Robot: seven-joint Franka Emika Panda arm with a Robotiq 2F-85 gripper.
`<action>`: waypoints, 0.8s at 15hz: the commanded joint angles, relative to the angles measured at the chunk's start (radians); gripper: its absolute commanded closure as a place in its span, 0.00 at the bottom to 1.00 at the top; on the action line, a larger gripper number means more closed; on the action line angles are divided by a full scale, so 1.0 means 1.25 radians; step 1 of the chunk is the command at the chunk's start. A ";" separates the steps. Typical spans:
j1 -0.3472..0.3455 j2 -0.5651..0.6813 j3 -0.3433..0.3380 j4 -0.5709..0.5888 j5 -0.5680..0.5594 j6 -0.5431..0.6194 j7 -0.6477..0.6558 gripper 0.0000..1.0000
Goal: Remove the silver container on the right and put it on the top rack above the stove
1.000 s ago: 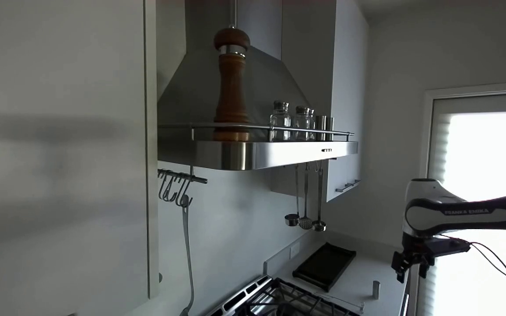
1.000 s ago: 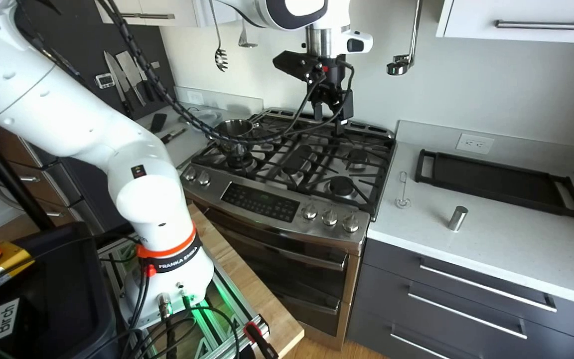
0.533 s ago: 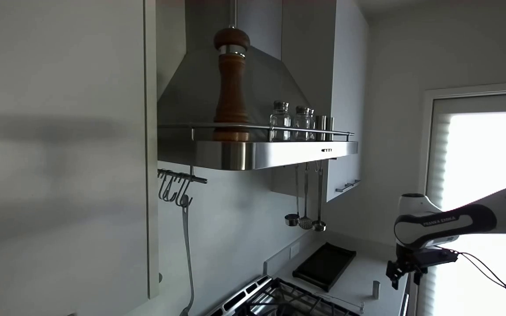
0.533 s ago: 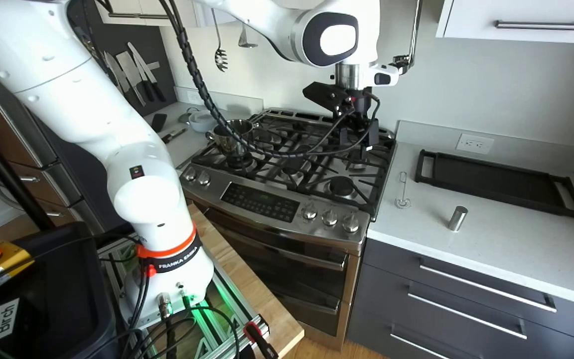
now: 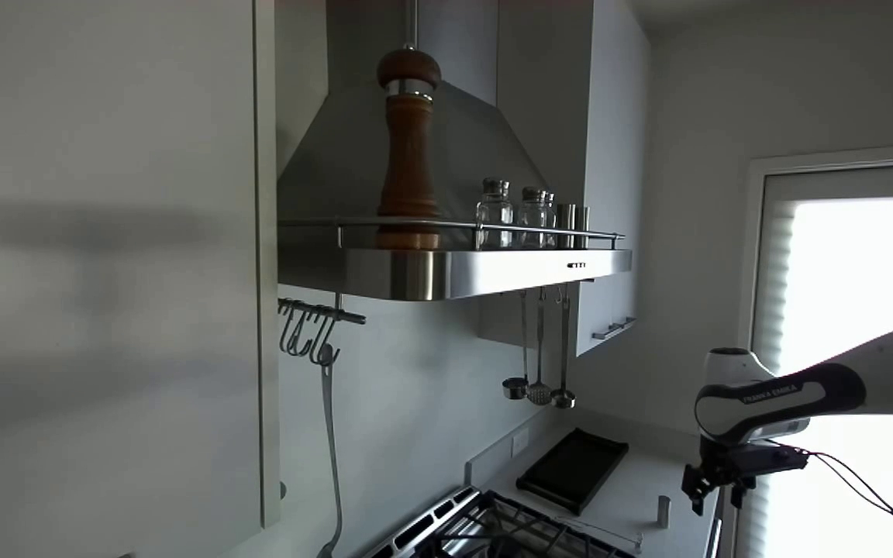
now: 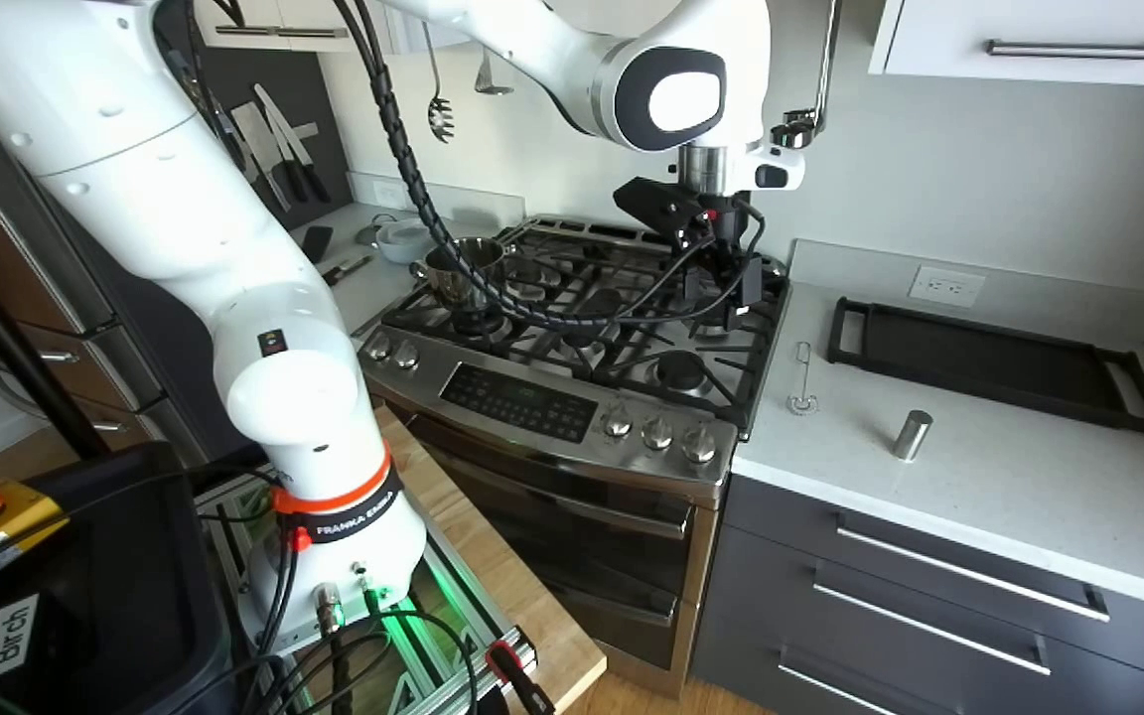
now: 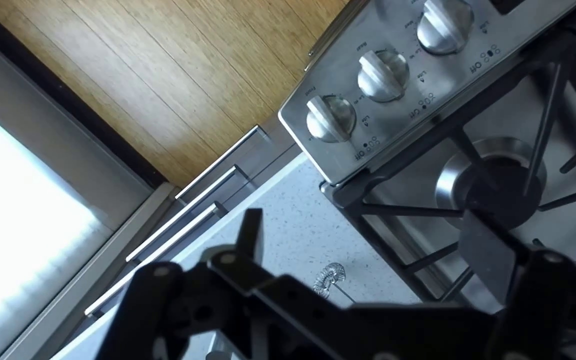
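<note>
The silver container (image 6: 913, 436) is a small cylinder standing upright on the white counter, right of the stove (image 6: 592, 348). It shows in both exterior views (image 5: 663, 511). In the wrist view a sliver of the silver container (image 7: 219, 346) shows low, mostly hidden behind the gripper. My gripper (image 7: 370, 245) is open and empty, its fingers wide apart. In an exterior view the gripper (image 6: 716, 298) hangs above the stove's back right side, left of the container and higher. The top rack (image 5: 493, 271) is the range hood's ledge with a rail.
A wooden pepper mill (image 5: 409, 155), glass jars (image 5: 495, 215) and silver cylinders (image 5: 567, 225) stand on the rack. Hanging ladles (image 5: 563, 397) hang below. A whisk (image 6: 803, 387) and black griddle (image 6: 999, 362) lie on the counter. A pot (image 6: 466, 273) sits on the stove.
In an exterior view my gripper has moved right and down over the stove, more slowly in the last half second. It stays empty. The silver container has not moved.
</note>
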 commanded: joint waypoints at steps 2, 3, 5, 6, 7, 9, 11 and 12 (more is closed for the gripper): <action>-0.012 0.065 -0.016 0.044 0.012 -0.008 -0.003 0.00; -0.017 0.090 -0.020 0.058 0.010 -0.006 0.004 0.00; -0.025 0.140 -0.034 0.090 0.008 0.010 -0.001 0.00; -0.030 0.163 -0.040 0.105 0.005 0.031 0.006 0.00; -0.036 0.189 -0.044 0.124 -0.001 0.045 0.011 0.00; -0.044 0.241 -0.052 0.160 -0.009 0.102 0.036 0.00; -0.048 0.300 -0.059 0.202 -0.013 0.165 0.047 0.00; -0.049 0.331 -0.062 0.226 -0.021 0.186 0.063 0.00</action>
